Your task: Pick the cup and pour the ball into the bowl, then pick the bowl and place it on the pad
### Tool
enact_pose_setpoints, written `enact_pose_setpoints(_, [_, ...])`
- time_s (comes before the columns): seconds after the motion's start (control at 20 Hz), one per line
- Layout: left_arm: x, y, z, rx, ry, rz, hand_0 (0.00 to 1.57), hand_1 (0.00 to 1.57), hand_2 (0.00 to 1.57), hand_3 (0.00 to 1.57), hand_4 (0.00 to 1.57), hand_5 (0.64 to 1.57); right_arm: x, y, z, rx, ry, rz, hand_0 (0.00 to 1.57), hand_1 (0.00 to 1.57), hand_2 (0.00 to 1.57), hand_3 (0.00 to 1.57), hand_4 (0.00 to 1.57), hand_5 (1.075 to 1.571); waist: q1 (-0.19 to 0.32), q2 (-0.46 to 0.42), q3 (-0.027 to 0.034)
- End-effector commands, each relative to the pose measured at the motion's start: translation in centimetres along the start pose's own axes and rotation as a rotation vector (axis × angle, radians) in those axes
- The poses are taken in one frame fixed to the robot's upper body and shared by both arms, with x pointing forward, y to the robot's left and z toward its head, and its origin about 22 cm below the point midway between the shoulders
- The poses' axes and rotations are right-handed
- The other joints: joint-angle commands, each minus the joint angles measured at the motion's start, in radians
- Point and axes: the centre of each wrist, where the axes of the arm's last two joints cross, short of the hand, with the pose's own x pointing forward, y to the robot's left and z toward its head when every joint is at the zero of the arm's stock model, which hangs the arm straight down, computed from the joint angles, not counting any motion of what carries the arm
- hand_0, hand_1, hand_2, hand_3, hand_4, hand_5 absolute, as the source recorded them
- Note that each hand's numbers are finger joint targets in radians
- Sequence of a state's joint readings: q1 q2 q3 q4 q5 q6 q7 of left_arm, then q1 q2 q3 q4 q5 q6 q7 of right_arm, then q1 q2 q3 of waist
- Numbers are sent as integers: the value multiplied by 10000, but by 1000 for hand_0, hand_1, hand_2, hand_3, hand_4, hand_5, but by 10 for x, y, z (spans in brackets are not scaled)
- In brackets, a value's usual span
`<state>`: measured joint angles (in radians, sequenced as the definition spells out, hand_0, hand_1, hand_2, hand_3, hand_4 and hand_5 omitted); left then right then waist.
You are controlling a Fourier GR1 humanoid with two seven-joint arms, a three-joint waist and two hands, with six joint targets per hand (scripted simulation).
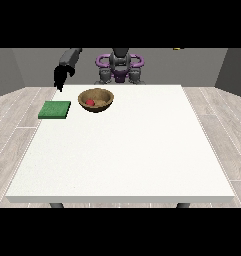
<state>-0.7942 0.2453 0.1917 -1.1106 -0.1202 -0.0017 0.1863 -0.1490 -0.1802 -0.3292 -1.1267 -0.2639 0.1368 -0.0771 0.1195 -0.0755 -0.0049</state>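
A wooden bowl (96, 99) is seen on the white table (127, 150), set toward the far edge, close to the robot (120, 66). Inside the bowl a red ball (90, 102) is resting, low against the wall on the view's left. Just beside the bowl, toward the view's left, a green pad (55, 109) is laid flat on the table, near but not touching the bowl. The bowl is not on the pad.

Up beyond the pad, farther from the camera than the bowl and off to the bowl's left in the view, the hand at the view's left (60, 76) is held in the air on a grey forearm. Its black fingers are pointed downward, and nothing is seen in them; whether they are curled or relaxed cannot be told. The hand is well apart from the bowl and is held above the table's far left corner, clear of the pad.

Only a sliver of the yellow cup is visible, at the view's top edge, right of centre. The hand at the view's right is not shown. The robot's torso is placed behind the bowl and toward the view's right, at the far edge of the table.
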Motion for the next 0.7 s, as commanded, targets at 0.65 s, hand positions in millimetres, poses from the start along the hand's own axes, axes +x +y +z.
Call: enact_pose_setpoints(0.65, [10,151,32,91,-937,1542,0,0,0,0,1011,1535,-58,62,-16,382,-640,-537,0,0,0,0,565,1560,-242,1596,54])
